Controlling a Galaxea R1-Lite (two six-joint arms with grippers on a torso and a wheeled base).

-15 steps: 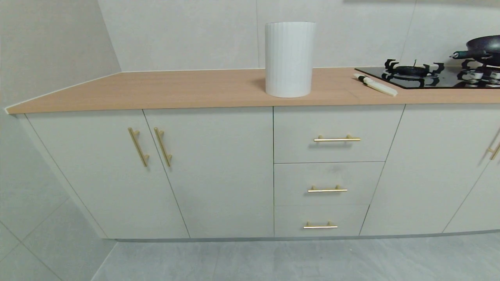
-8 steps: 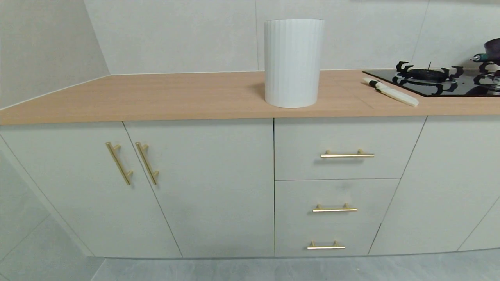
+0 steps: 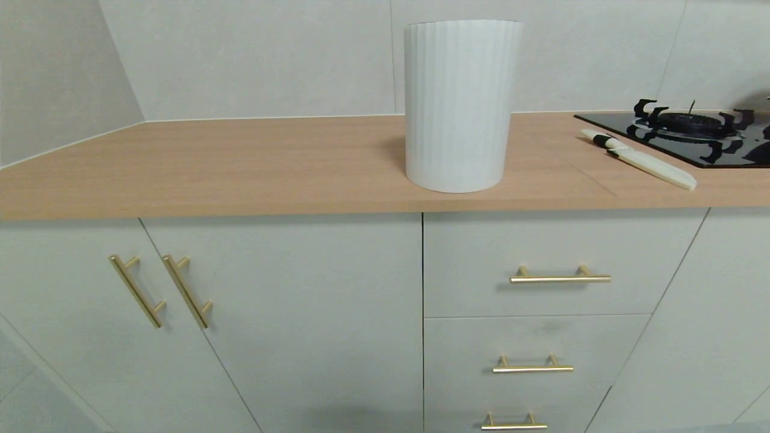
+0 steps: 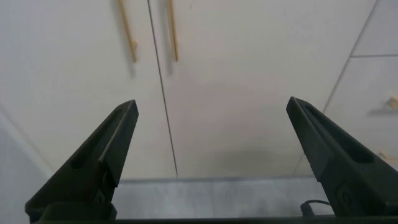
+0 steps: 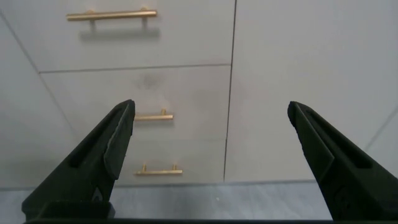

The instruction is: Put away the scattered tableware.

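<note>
A tall white ribbed container (image 3: 457,105) stands on the wooden countertop (image 3: 240,162). A knife (image 3: 640,160) with a cream blade and a black-banded handle lies on the counter to its right, beside the hob. My left gripper (image 4: 211,109) is open and faces the two cabinet doors with gold handles (image 4: 149,28), nothing between its fingers. My right gripper (image 5: 211,109) is open too, facing the drawer fronts (image 5: 124,93) low down, holding nothing.
A black glass gas hob (image 3: 692,129) with a burner grate sits at the counter's far right. Below the counter are two doors with gold bar handles (image 3: 159,291) and a stack of three drawers (image 3: 535,319). Grey tiled wall behind; grey floor below.
The whole head view has shifted: the counter and cabinets appear larger and lower, so the camera has come closer. The pan at the far right has left the picture. Nothing on the counter moved.
</note>
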